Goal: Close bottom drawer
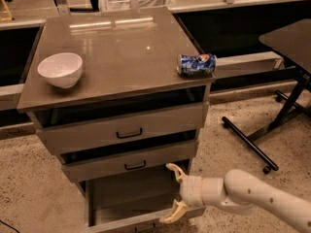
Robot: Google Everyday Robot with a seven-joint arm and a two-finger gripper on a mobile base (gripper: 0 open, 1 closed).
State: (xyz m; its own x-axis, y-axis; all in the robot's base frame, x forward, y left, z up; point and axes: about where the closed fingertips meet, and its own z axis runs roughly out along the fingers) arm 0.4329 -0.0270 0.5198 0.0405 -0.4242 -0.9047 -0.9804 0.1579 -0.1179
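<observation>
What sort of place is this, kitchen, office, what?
Likely an office or lab workroom: a metal drawer cabinet, a speckled floor and a black table on a wheeled base. The pincer is at the right front corner of the open bottom drawer.

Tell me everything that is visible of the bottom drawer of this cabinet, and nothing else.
The bottom drawer is the lowest of three in the grey-brown, metal-looking cabinet. It stands pulled far out and level, with its inside floor in view. Its narrow front panel runs along the picture's lower edge, so the handle hardly shows. The gripper, fingers spread open, is at the drawer's right front corner; whether it touches the panel cannot be told.
</observation>
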